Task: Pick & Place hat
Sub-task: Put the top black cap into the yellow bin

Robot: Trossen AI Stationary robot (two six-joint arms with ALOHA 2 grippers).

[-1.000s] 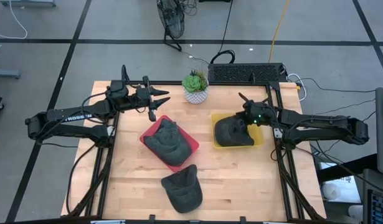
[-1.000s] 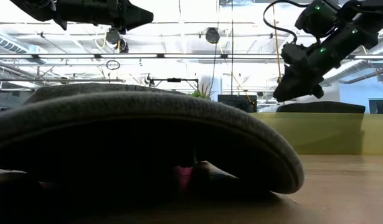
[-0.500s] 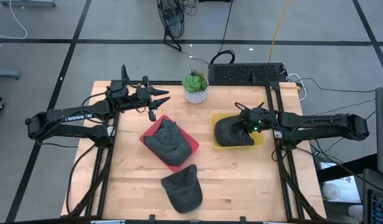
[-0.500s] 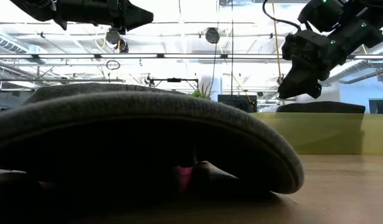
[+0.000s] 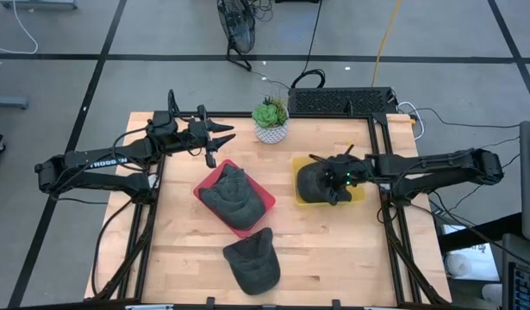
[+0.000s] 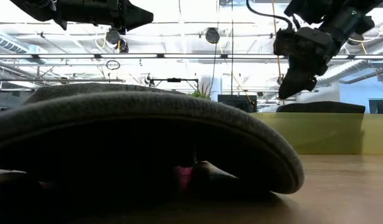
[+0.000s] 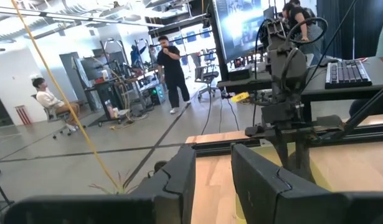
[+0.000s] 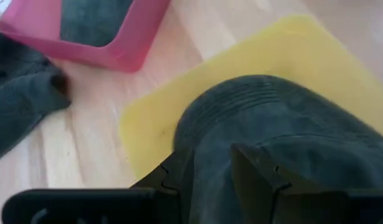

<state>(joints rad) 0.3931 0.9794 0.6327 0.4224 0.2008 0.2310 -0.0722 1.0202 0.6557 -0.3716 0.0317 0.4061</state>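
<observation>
— Where are your grippers?

— My right gripper (image 5: 332,181) hangs over the hat (image 5: 316,182) in the yellow tray (image 5: 359,196) near the bench's (image 5: 333,250) right edge, fingers (image 8: 256,171) slightly apart, just above the crown, gripping nothing. My left gripper (image 5: 220,138) waits above the far left part of the bench, fingers parted, empty.

— The other hats?

— One fills the red tray (image 5: 211,182) mid-bench; another hat (image 5: 252,260) lies loose by the near edge. A potted plant (image 5: 271,120) stands at the far edge.
</observation>
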